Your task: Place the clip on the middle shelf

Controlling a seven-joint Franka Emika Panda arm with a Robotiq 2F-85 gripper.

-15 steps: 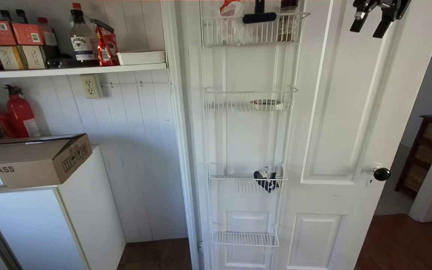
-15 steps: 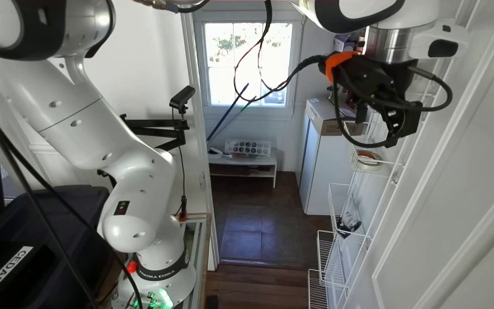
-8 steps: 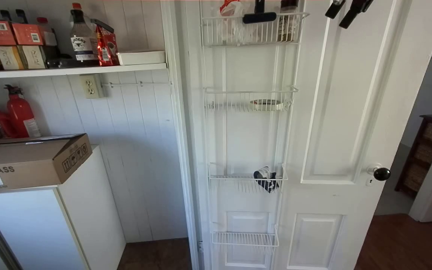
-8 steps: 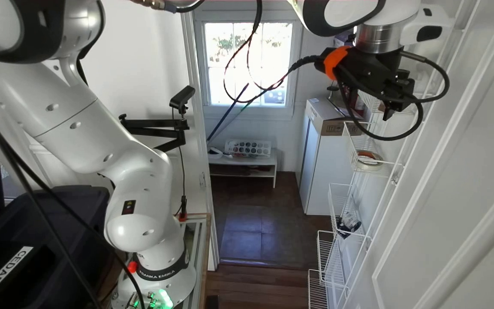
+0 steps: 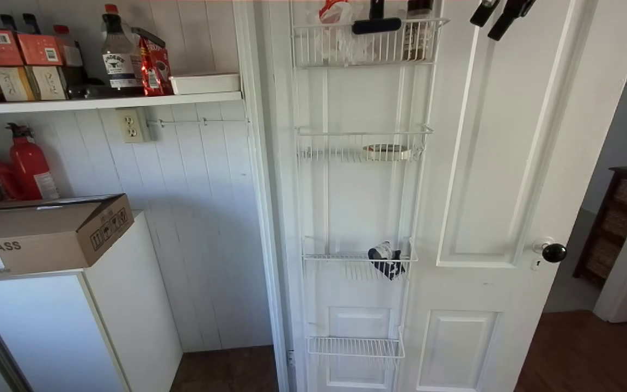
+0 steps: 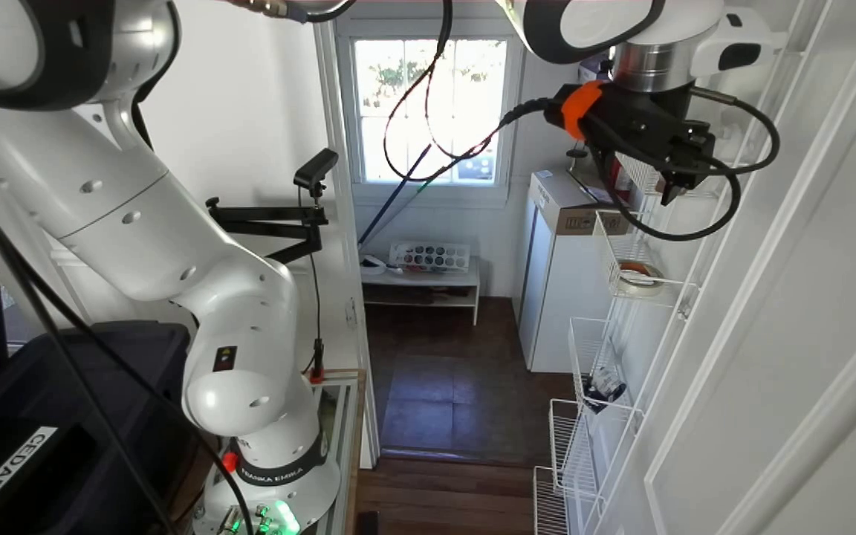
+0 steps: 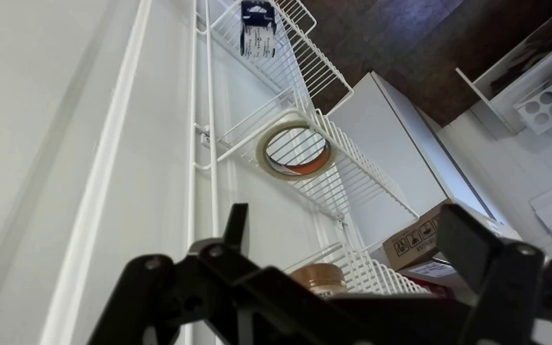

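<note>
The clip (image 5: 376, 25), a black item with an upright stem and a wide flat end, hangs at the front rim of the top basket in an exterior view. I cannot make it out in the other frames. The middle shelf (image 5: 365, 133) is the second white wire basket down; it also shows in the wrist view (image 7: 372, 175) and in an exterior view (image 6: 610, 256). My gripper (image 5: 486, 30) is to the right of the top basket, above the middle shelf's height. In the wrist view the gripper (image 7: 348, 215) stands open, its fingers wide apart, with no held object visible.
A tape roll (image 7: 295, 170) lies on the middle shelf. The top basket (image 5: 365, 65) holds a red item (image 5: 331, 6) and a brown-lidded jar (image 7: 321, 278). A black-and-white item (image 5: 387, 260) is in the third basket. The door (image 5: 509, 163) is behind the rack.
My gripper has moved left and up towards the top basket and turned somewhat. It moves only slightly in the last half second. The basket contents have not moved.
</note>
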